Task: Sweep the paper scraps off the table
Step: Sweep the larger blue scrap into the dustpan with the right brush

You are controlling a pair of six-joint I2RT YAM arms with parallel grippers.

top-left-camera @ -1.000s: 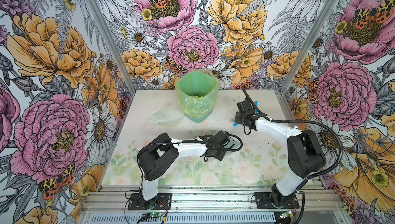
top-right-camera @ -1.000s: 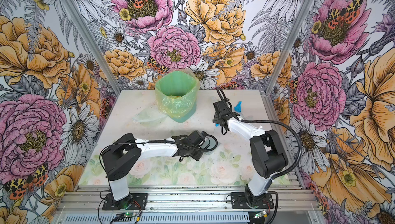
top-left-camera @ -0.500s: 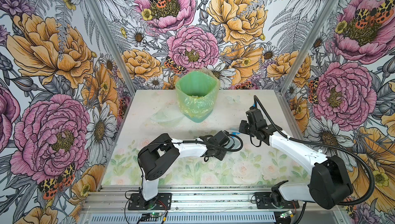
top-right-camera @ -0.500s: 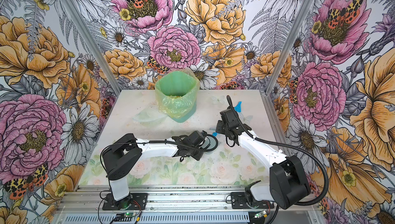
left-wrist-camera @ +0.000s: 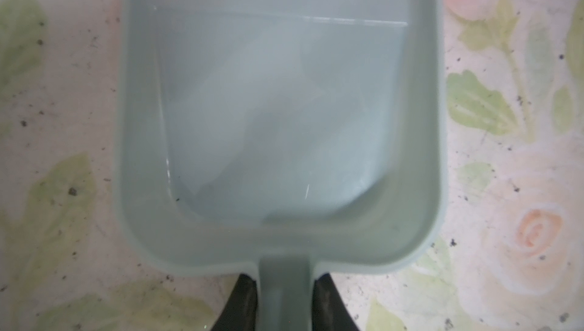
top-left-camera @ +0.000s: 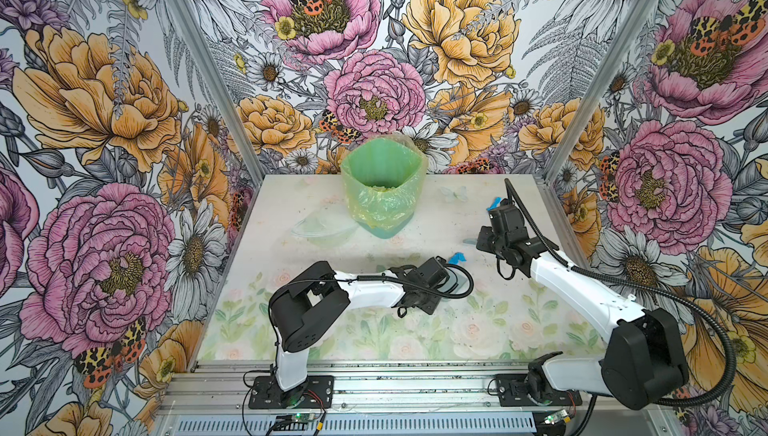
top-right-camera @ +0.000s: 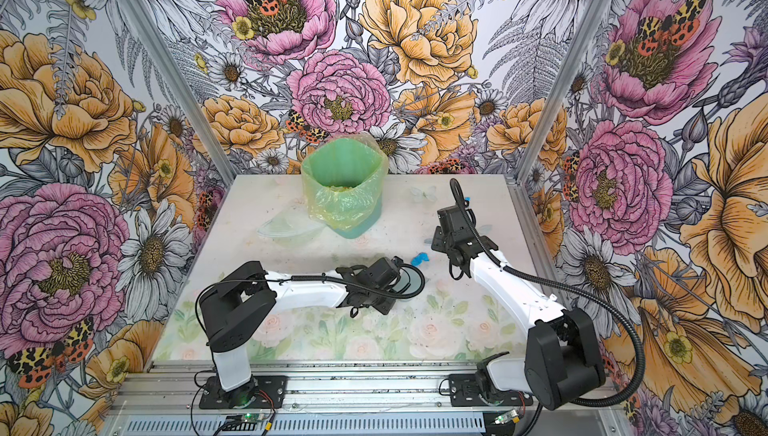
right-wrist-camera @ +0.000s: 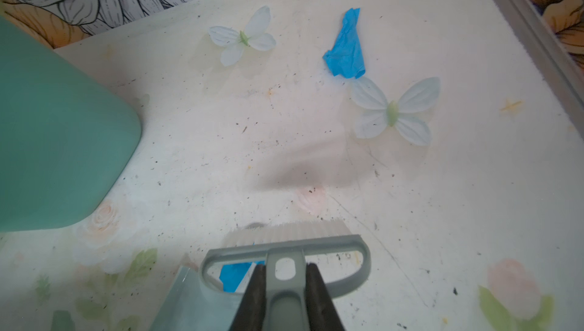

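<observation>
Blue against the pale desk [top-left-camera: 519,309], the near blue paper scrap [top-left-camera: 456,257] lies just beyond the lip of the grey-blue dustpan [left-wrist-camera: 284,108]. The pan's mouth is turned toward the scrap. Your left gripper [left-wrist-camera: 286,285] is clenched on the dustpan's handle. The left wrist view is blurred, but no coloured paper shows inside the pan.

Your right gripper [right-wrist-camera: 286,282] is clamped on the handle of the matching brush [right-wrist-camera: 316,239]. The bristles appear lifted, since their shadow falls on the desk apart from them.

The relation to note is this: in the right wrist view the near scrap shows through the loop of the brush frame, on the gripper's side of the bristles. It therefore sits between the brush head and the dustpan's lip. By this reading, the coming stroke is a short pull of the brush toward the pan, with the pan held where it is.

The far blue paper scrap [right-wrist-camera: 346,48] lies beyond the bristles, toward the back right corner of the desk. It is well apart from the pan and from the green bin [top-left-camera: 382,188]. Its long axis runs roughly away from the brush. Your right arm is clearly the nearer one to it.
</observation>
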